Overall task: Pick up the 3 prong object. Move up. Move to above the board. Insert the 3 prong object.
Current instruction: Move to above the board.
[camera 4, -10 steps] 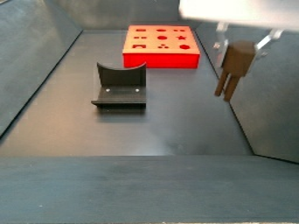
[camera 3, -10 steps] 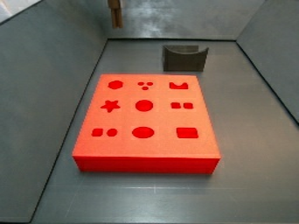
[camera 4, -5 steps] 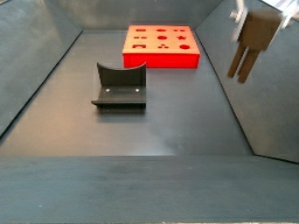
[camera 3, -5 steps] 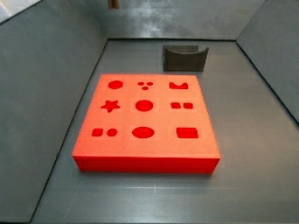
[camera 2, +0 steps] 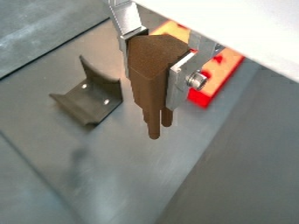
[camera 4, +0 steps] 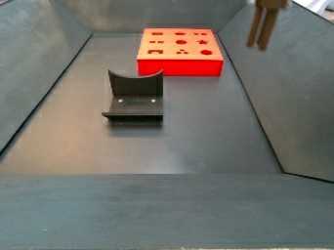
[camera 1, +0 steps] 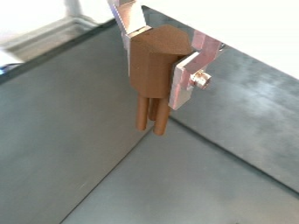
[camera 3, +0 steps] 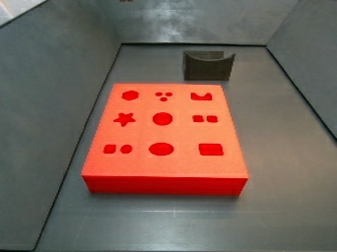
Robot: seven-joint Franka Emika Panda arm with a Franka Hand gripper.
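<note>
Higher than half a second ago, the peg (camera 4: 265, 23) now hangs at the top edge of a side view, only its lower body and prongs showing, where earlier its whole body and the gripper above it were in frame. It has also shifted toward the far end of the bin, closer in line with the board (camera 4: 181, 51). Nothing else has moved.

In both wrist views the gripper (camera 1: 160, 54) is closed on the peg's wider head, the silver fingers (camera 2: 181, 77) pressing it from two sides. The peg hangs upright with its prongs pointing down, clear of the floor. In a wrist view the fixture (camera 2: 84, 95) stands on the floor below and to one side of the prongs, and a corner of the board shows just past the gripper.

The board lies flat on the bin floor (camera 3: 171, 221), its nine darker recesses facing up and all of them unfilled. The fixture (camera 3: 207, 65) stands beyond the board's far edge in a side view, apart from it. The gripper itself is out of frame in both side views.
</note>
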